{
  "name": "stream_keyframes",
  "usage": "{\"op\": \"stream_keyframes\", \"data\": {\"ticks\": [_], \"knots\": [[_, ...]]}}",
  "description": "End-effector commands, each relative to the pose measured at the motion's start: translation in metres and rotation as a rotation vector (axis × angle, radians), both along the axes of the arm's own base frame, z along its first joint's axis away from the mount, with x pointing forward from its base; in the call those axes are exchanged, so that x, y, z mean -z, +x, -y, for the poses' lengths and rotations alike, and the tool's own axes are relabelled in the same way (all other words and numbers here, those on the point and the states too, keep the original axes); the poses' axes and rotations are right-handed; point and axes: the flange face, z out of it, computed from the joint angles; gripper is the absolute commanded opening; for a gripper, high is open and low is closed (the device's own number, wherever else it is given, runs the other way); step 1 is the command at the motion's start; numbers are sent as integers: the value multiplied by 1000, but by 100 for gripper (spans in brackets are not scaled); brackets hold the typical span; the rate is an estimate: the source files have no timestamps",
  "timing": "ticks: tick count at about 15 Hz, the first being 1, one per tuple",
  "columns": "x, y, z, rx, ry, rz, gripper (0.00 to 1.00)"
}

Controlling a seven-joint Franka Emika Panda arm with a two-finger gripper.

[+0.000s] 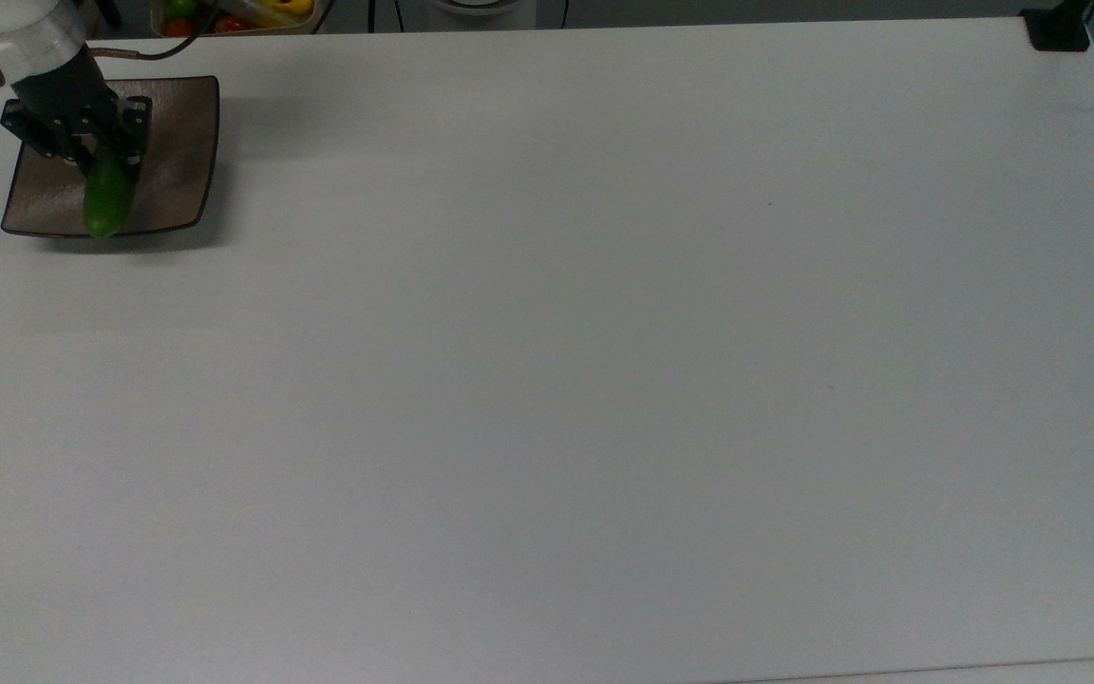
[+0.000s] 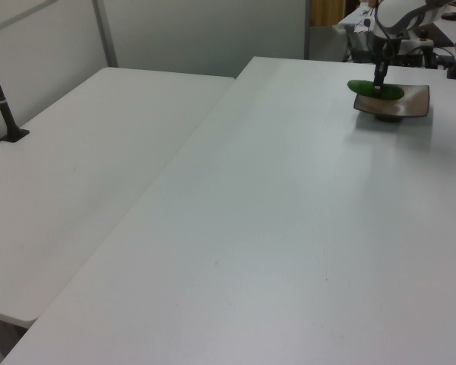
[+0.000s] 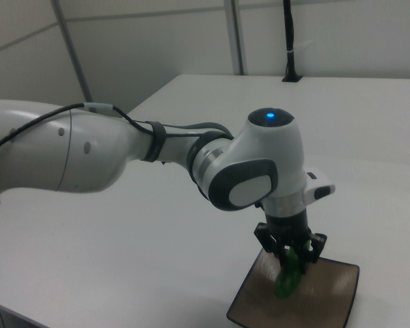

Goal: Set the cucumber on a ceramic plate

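Black and two-fingered, the gripper (image 1: 108, 160) is seen closed on the middle of the cucumber (image 1: 109, 201), which is pinched between its fingers over the ceramic plate (image 1: 181, 152). In the right view the gripper (image 3: 291, 261) points straight down from the white wrist, and the cucumber (image 3: 287, 279) hangs below it over the brown plate (image 3: 335, 301). In the left view the cucumber (image 2: 375, 89) lies nearly level just above the plate (image 2: 415, 104), its end reaching past the rim on the left view's left; whether it touches the surface cannot be told. In the top view one of its ends reaches the plate's lower edge (the glossy, dark-rimmed square sits near the top view's upper left corner). The plate rests on a white table (image 1: 604, 361), with a second white table (image 2: 83, 175) adjoining it on the left view's left. Beyond the table's far edge in the top view, a container of red and yellow items (image 1: 243, 11) is partly seen, and a black mount (image 1: 1058, 28) stands at the upper right corner.
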Motion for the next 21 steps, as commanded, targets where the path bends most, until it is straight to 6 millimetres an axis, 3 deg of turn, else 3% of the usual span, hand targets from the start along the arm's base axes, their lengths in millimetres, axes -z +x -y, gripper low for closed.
{"op": "stream_keyframes", "data": {"ticks": [1,3,6,11,13,14,16,19,21], "knots": [[11,0,7,-33,-37,15,23],[20,-4,11,-23,-39,15,30],[19,-5,14,-20,-41,16,51],[15,-6,14,-19,-38,15,70],[12,-6,13,-17,-37,17,87],[5,-7,13,-11,-39,26,100],[-7,-9,11,-1,-27,20,100],[-53,-15,-4,-18,5,2,100],[-94,-23,-22,-41,16,17,100]]}}
